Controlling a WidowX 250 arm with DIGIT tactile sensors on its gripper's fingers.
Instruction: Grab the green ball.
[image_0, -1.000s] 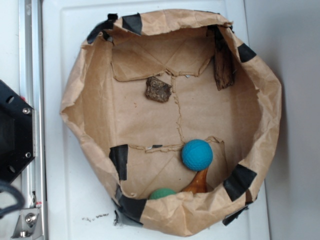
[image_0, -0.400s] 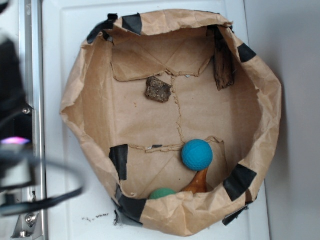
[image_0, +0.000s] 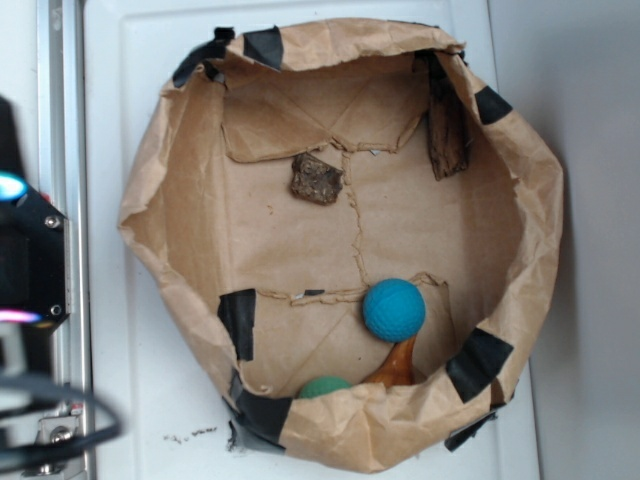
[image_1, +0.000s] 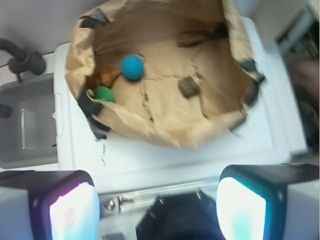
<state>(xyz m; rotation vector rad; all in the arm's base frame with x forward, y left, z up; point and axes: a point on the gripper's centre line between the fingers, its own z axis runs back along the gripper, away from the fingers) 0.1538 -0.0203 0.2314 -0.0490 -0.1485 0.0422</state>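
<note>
Resting against the near wall of the paper bin (image_0: 180, 215), the green ball (image_0: 325, 387) sat half hidden behind the folded rim in the exterior view, just beside an orange-brown object (image_0: 393, 367) whose tip touched or nearly touched the blue ball (image_0: 394, 309). A dark rough chunk (image_0: 317, 179) lay well apart from them on the bin's floor, and a strip of bark-like stuff (image_0: 449, 125) leaned on the far wall. The bin stood on a white tray (image_0: 140, 400). From the wrist view the gripper (image_1: 157, 207) hung outside the bin, above the tray's edge, its two glowing fingers (image_1: 75, 212) spread wide with nothing between them. There the green ball (image_1: 102, 93) showed in the bin's corner, though the picture was blurred and its contact with the wall was hard to judge.
</note>
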